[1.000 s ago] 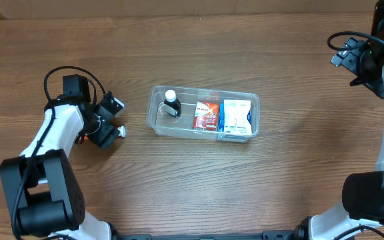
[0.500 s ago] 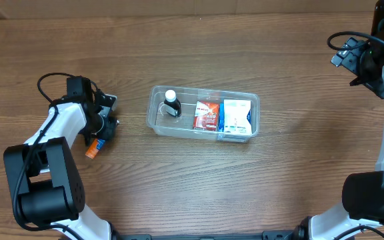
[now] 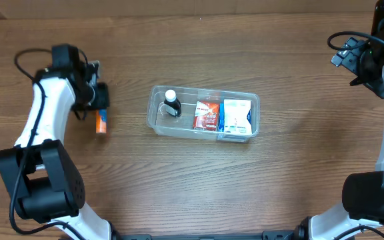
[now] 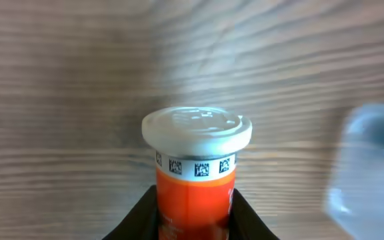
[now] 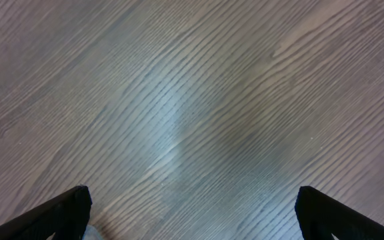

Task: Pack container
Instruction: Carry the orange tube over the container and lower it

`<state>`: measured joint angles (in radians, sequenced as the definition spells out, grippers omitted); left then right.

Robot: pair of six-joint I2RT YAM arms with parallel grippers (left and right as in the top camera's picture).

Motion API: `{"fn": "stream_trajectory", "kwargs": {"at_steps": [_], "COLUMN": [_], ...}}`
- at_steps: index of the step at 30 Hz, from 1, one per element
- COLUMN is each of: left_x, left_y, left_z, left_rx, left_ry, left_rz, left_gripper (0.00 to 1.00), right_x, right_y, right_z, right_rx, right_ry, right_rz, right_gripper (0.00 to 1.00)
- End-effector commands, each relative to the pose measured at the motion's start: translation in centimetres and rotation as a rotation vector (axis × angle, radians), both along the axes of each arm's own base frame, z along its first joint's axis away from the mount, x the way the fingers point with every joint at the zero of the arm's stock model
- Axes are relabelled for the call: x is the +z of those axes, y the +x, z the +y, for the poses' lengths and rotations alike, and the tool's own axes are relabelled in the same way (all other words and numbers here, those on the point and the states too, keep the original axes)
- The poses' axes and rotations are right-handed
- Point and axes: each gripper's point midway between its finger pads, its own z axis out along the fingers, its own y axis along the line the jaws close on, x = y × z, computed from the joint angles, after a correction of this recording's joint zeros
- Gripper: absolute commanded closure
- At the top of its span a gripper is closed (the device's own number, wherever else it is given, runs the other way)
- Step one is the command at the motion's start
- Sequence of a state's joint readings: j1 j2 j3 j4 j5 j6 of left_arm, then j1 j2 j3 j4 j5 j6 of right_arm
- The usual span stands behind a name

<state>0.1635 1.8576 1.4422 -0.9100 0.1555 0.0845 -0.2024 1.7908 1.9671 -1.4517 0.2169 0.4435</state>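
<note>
orange plastic tube with a white cap [image 4: 195,187] is pinched low on its body between the two black fingers of the left gripper [image 4: 193,220], with the cap end sticking out free. from overhead it sits over the brown wood-grain table [image 3: 179,193], off to the left of the clear rectangular plastic container [image 3: 187,123] and well apart from it. whether the tube is lifted or touching the wood i cannot tell.

the container lies mid-table. it already holds a small black bottle with a white cap [image 3: 171,103] at its left end, a red-orange packet [image 3: 207,115] in the middle and a blue-and-white box [image 3: 237,117] at the right.

the step in hand looks like carrying the tube over. the open room seems to be the left end, around the bottle. so bring the tube in above the rim, turn it to lie along a wall, and lower it without nudging the bottle. let go only once it rests on the floor, since a round tube may roll.

the right gripper [image 5: 192,200] hangs far off to the right, fingers spread wide over bare wood, holding nothing.
</note>
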Motion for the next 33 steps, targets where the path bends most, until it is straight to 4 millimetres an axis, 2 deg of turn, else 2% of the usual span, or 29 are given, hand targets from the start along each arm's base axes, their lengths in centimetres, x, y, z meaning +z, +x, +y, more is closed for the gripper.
{"fn": "stream_trajectory", "kwargs": {"at_steps": [1,4,6,8,10,13,16,18,22,27,33], "left_x": [7.4,12.1,13.8,13.7,12.9,11.4,9.7,8.6,4.6,1.0,0.5], "left_y": [3.7,3.8,2.6,0.7,-1.7,-4.7,-6.4,-7.1,-9.2,-9.6,-8.8], "left_z": [-4.4,-9.4,-14.5,-19.2,-22.9,-25.4,-26.4,-26.2,-25.1,-24.9,-26.2], "left_rx": [-0.228,-0.529,-0.815,-1.110,-1.369,-1.619,-1.738,-1.758,-1.890,-1.892,-1.888], "left_ry": [-0.084,-0.049,0.000,0.045,0.103,0.178,0.151,0.133,0.106,0.096,0.084], "left_rz": [-0.177,-0.271,-0.320,-0.352,-0.358,-0.313,-0.290,-0.256,-0.177,-0.169,-0.256], "left_gripper": [0.96,0.96,0.96,0.96,0.96,0.96,0.96,0.96,0.96,0.96,0.96], "right_x": [0.8,0.8,0.8,0.8,0.8,0.8,0.8,0.8,0.8,0.8,0.8], "right_y": [0.1,0.1,0.1,0.1,0.1,0.1,0.1,0.1,0.1,0.1,0.1], "right_z": [-0.2,-0.2,-0.2,-0.2,-0.2,-0.2,-0.2,-0.2,-0.2,-0.2,-0.2], "right_rx": [0.002,0.002,0.002,0.002,0.002,0.001,0.001,0.002,0.001,0.002,0.001], "right_ry": [-0.014,-0.014,-0.014,-0.014,-0.014,-0.014,-0.014,-0.014,-0.014,-0.014,-0.014], "right_rz": [-0.023,-0.023,-0.023,-0.024,-0.023,-0.023,-0.023,-0.023,-0.023,-0.023,-0.023], "right_gripper": [0.00,0.00,0.00,0.00,0.00,0.00,0.00,0.00,0.00,0.00,0.00]}}
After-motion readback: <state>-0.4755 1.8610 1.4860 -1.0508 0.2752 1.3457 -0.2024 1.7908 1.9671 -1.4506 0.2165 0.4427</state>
